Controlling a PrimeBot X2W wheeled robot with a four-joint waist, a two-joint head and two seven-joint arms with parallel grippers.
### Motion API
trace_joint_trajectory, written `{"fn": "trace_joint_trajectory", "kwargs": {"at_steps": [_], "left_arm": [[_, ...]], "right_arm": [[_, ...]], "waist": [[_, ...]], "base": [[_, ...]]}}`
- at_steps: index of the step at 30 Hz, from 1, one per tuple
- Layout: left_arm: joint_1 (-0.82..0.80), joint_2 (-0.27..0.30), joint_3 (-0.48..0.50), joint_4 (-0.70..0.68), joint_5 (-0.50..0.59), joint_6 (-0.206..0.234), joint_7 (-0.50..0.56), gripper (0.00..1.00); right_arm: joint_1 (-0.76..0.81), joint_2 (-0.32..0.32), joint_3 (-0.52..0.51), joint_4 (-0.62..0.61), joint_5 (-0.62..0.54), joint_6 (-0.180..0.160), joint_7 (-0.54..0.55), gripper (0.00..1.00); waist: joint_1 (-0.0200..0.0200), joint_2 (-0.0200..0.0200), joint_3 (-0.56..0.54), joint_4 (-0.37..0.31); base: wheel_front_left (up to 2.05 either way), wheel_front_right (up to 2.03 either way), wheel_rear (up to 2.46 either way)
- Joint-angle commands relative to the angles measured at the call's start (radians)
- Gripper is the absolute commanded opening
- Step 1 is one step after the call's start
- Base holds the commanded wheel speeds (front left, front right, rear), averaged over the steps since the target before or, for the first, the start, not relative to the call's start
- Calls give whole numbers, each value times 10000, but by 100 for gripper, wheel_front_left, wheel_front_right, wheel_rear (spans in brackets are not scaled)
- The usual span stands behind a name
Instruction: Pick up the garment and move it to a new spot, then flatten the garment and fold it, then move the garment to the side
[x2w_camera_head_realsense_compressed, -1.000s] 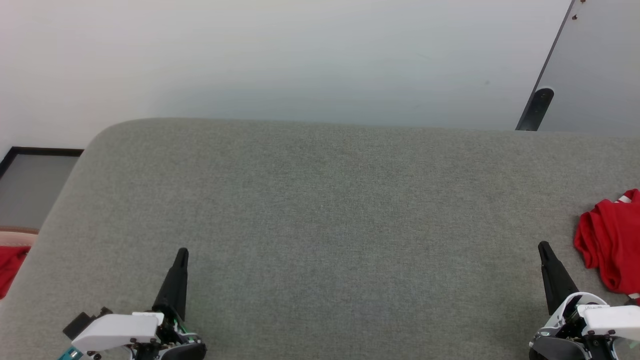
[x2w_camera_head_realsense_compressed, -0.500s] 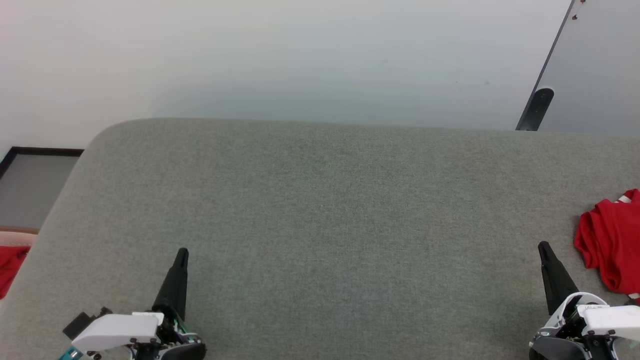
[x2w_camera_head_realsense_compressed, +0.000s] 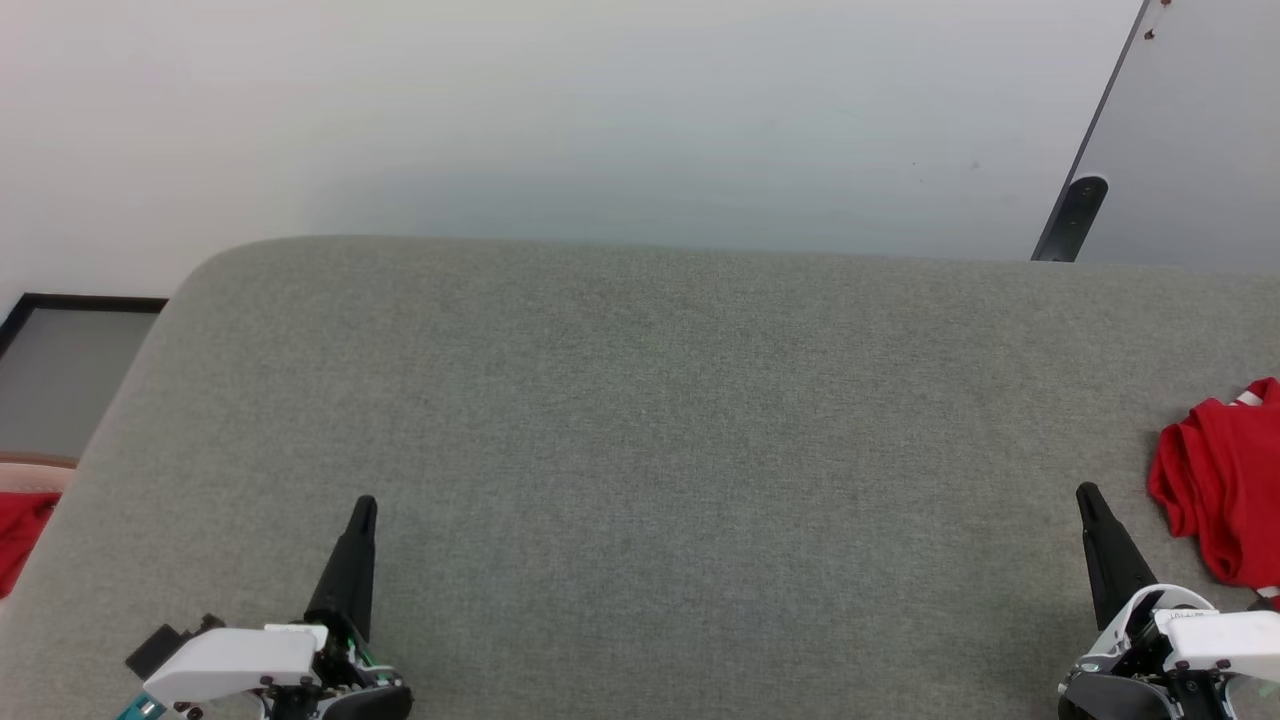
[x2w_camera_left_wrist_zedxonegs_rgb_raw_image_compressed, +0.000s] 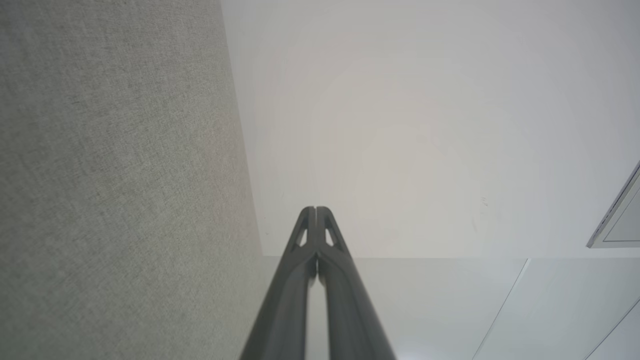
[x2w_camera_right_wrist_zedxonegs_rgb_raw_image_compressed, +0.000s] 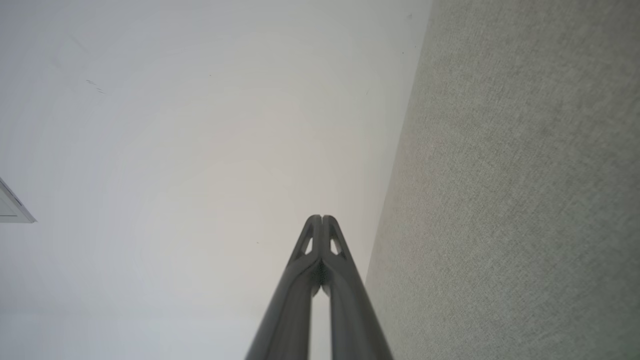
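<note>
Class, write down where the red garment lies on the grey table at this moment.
Head view: the folded red garment lies at the right edge of the grey table, partly cut off by the frame, just right of the right end effector.

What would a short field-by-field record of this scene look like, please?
surface: grey fabric-covered table
item: garment, red, folded in a bundle at the table's right side, partly cut off by the head view's edge
left arm: left pincer shut, holding nothing, at the table's near left
right arm: right pincer shut, holding nothing, beside the garment but apart from it
off table: red cloth past the left edge
task state: garment not yet picked up
</note>
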Motion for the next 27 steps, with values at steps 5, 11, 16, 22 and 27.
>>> {"fn": "trace_joint_trajectory", "kwargs": {"at_steps": [5, 11, 16, 22, 27], "left_arm": [[-104, 7, 27, 14, -22, -45, 36, 0], [-104, 7, 26, 15, -22, -45, 36, 0], [-104, 6, 28, 15, -22, -45, 36, 0], [-104, 6, 27, 14, -21, -45, 32, 0], [-104, 6, 29, 14, -21, -45, 32, 0]], "right_arm": [[-23, 28, 11, 6, 50, 4, 4, 0], [-23, 28, 11, 6, 50, 4, 4, 0], [-23, 28, 11, 6, 51, 4, 3, 0], [-22, 28, 12, 6, 51, 4, 3, 0], [-22, 28, 12, 6, 51, 4, 3, 0]], "waist": [[0, 0, 0, 0], [0, 0, 0, 0], [0, 0, 0, 0], [0, 0, 0, 0], [0, 0, 0, 0]], "base": [[0, 0, 0], [0, 0, 0], [0, 0, 0], [0, 0, 0], [0, 0, 0]]}}
